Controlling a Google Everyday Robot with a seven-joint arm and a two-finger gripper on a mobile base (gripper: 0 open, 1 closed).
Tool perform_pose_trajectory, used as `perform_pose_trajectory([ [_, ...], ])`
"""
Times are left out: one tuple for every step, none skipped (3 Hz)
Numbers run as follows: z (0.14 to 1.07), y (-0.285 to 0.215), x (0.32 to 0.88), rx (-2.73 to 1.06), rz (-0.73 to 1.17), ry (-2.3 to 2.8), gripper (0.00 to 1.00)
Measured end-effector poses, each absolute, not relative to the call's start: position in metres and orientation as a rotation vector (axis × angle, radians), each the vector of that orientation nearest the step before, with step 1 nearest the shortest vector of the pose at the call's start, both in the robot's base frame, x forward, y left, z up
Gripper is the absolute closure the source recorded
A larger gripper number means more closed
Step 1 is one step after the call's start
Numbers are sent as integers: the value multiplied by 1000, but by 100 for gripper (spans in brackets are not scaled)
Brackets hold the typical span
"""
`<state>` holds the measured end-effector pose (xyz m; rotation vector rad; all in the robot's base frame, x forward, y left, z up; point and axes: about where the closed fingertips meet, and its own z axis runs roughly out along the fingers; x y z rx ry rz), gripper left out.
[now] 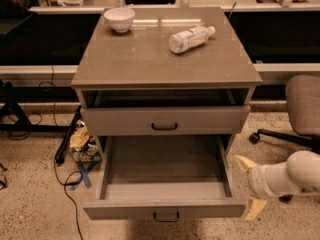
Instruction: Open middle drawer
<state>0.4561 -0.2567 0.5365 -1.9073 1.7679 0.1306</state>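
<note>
The middle drawer [165, 209] is pulled far out of the grey-beige cabinet [165, 59]. Its plain grey box interior [165, 164] is bare, and its small black bar handle [166, 216] shows on the front. The uppermost drawer [164, 120] above it sits pushed in, with a dark gap under the cabinet top. The lowest drawer is hidden under the pulled-out one. My gripper [250, 185] is open and holds nothing. It sits just right of the drawer's front right corner, off the drawer, with one cream fingertip [244, 162] up and one down.
A white bowl [119, 19] and a plastic bottle [190, 38] lying on its side rest on the cabinet top. An office chair [302, 106] stands at the right. Cables and clutter [82, 144] lie on the floor at the left. A long desk runs behind.
</note>
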Motion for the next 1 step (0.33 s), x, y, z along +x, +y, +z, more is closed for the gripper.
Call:
perform_pose_trajectory([
  [612, -294, 450, -1849, -8, 1715, 0],
])
